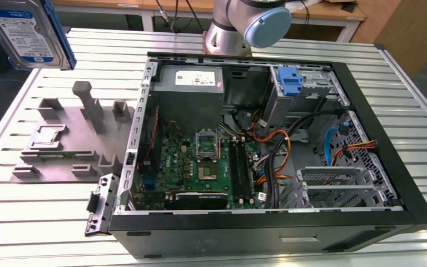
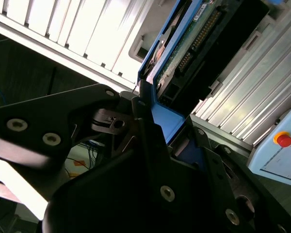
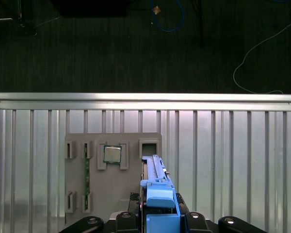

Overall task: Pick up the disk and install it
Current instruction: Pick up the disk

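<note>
The disk (image 1: 26,32) hangs high above the table's far corner at the exterior view's left, its white-and-blue label facing the camera and a blue rail down its edge. In the first wrist view the disk (image 3: 156,187) is seen edge-on, blue rail uppermost, over the grey holder. My gripper (image 3: 157,218) is shut on the disk, black fingers pressed against both sides. The second wrist view shows the disk (image 2: 184,46) from its connector end, and the gripper (image 2: 153,128) clamps its blue rail.
An open computer case (image 1: 391,183) lies on the slatted metal table (image 1: 20,222), with a blue bracket (image 1: 291,83) in its drive bay. A grey holder (image 1: 87,119) beside it carries a chip (image 1: 46,135) and a green strip (image 1: 58,154). The arm's base (image 1: 232,33) stands behind the case.
</note>
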Robot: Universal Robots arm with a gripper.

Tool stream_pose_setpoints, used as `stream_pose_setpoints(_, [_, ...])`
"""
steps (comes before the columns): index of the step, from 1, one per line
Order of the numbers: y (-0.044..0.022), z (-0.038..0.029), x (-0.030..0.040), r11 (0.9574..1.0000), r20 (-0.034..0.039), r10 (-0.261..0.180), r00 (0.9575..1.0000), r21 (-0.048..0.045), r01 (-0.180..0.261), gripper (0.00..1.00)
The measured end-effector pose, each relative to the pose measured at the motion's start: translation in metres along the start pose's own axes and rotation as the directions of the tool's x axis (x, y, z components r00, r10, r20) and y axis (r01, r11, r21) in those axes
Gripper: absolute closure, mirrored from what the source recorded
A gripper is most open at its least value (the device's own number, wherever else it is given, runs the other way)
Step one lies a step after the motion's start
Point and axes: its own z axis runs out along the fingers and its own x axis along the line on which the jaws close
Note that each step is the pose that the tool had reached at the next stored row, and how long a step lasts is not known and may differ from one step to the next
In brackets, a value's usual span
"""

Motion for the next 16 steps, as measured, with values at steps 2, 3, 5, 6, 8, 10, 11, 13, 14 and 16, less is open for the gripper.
stream_pose_setpoints(2, [0.0, -0.0003, 0.0, 1.0, -0.0001, 0.0, 1.0, -0.0002, 0.0, 0.63])
stream_pose_setpoints(3, [0.0, -0.0012, 0.0, 1.0, -0.0002, 0.0, 1.0, -0.0003, 0.0, 0.63])
stream_pose_setpoints(5, [0.0, -0.0046, -0.0001, 1.0, -0.0001, 0.0, 1.0, -0.0002, 0.0, 0.63])
stream_pose_setpoints(6, [0.0, -0.0058, 0.0, 1.0, 0.0, 0.0, 1.0, 0.0, 0.0, 0.63])
stream_pose_setpoints(8, [0.0, -0.0086, -0.0001, 1.0, 0.0, 0.0, 1.0, 0.0001, 0.0, 0.63])
stream_pose_setpoints(10, [0.0, -0.0114, -0.0001, 1.0, -0.0001, 0.0, 1.0, 0.0, 0.0, 0.63])
stream_pose_setpoints(11, [0.0, -0.0133, -0.0001, 1.0, -0.0002, 0.0, 1.0, 0.0, 0.0, 0.63])
stream_pose_setpoints(13, [0.0, -0.0177, -0.0002, 1.0, -0.0004, 0.0, 1.0, -0.0001, 0.0, 0.63])
stream_pose_setpoints(14, [0.0, -0.0198, -0.0002, 1.0, -0.0003, 0.0, 1.0, 0.0001, 0.0, 0.63])
stream_pose_setpoints(16, [0.0, -0.0254, -0.0002, 1.0, -0.0003, 0.0, 1.0, 0.0001, 0.0, 0.63])
